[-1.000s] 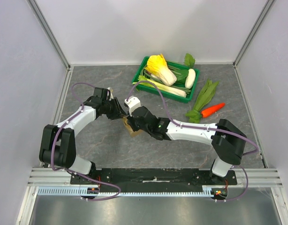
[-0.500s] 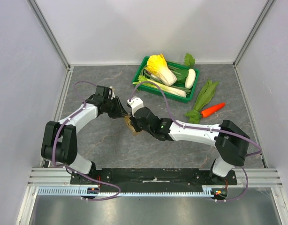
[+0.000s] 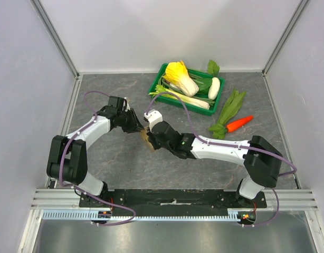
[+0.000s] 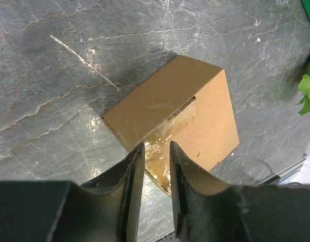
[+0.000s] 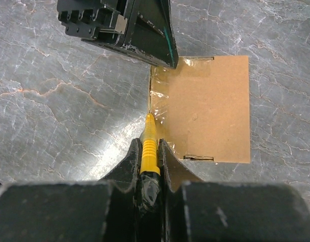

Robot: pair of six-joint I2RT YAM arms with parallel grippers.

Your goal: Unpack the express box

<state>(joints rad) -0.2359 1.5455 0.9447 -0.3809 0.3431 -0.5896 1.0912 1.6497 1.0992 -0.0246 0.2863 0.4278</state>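
Grey marbled tabletop (image 3: pixel 120 163), white walls on three sides. In the top view both your arms reach in and meet left of centre. The small brown cardboard express box (image 3: pixel 147 144) lies there on the tabletop, mostly hidden under them. The left end effector (image 3: pixel 136 125) comes at it from the far left, the right end effector (image 3: pixel 153 136) from the right. The green plastic crate (image 3: pixel 158 80) sits at the back, well apart from the box, with a yellow-green napa cabbage (image 3: pixel 182 78) and other vegetables in it. A bunch of leafy greens (image 3: pixel 228 112) and an orange carrot (image 3: pixel 239 123) lie on the tabletop to the right.

Left wrist view: the box lies flat, lid shut, with a strip of clear shiny tape (image 4: pixel 181 123) running over its near edge. Your left fingertips are at that taped edge. The jaws stand only a narrow gap apart and nothing is visibly clamped between them.

Right wrist view: your right end effector is closed tight on a yellow pen-shaped tool (image 5: pixel 149 132). The tool's tip touches the taped left edge of the box. The black left end effector comes in from the top, its tip at the box's upper left corner. You can see slots at the top and bottom edges of the lid.
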